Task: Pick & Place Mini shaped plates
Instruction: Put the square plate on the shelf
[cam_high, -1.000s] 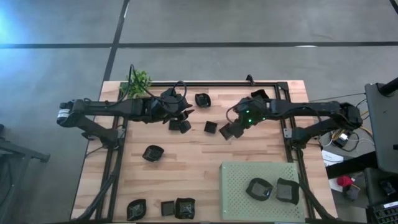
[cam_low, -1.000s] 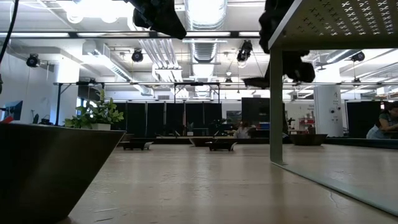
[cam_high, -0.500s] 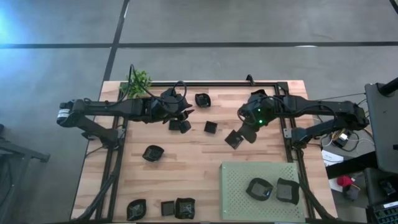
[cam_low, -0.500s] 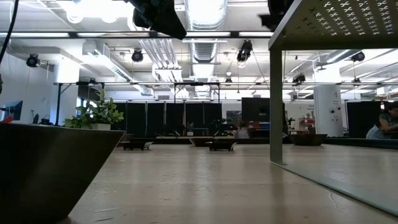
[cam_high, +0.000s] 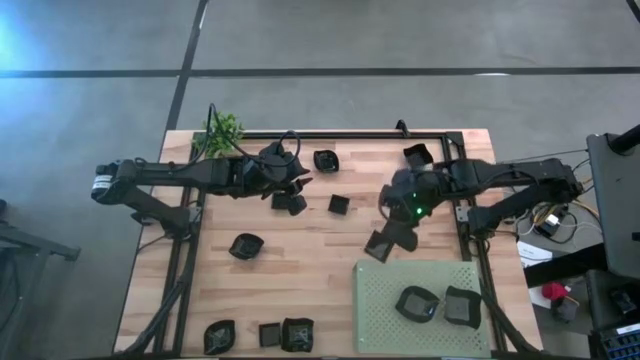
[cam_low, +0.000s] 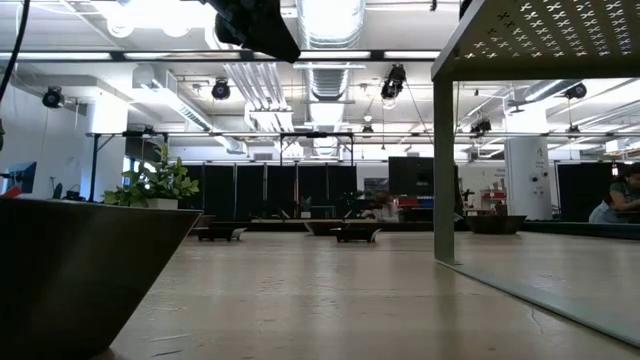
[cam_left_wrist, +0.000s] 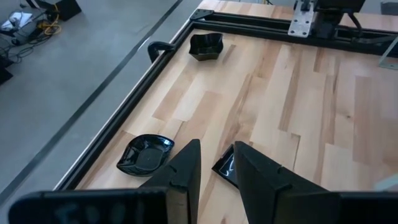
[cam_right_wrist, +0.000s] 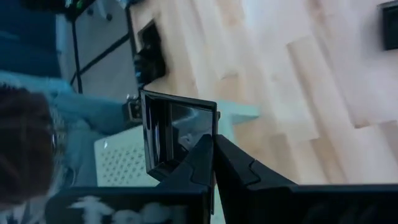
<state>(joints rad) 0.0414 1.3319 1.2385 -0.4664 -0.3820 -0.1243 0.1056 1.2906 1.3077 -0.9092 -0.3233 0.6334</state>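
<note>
Two plates (cam_high: 438, 304) sit on our stand (cam_high: 378, 300), lower right; right claw (cam_high: 384, 243) grasps a third, probably square; about nine remain, left claw (cam_high: 295, 187) parted.

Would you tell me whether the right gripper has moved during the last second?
Yes. In the high view the right gripper, shut on a square plate, has swung toward the green stand.

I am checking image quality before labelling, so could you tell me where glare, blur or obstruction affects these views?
High view: a blue-white flare in the top left corner; the table is evenly lit. Low view: ceiling lights blow out, and a dark out-of-focus mass blocks the lower left. Right wrist view: the square plate pinched in the right gripper reflects light; the background is soft. Left wrist view: sharp, the left gripper is dark.
</note>
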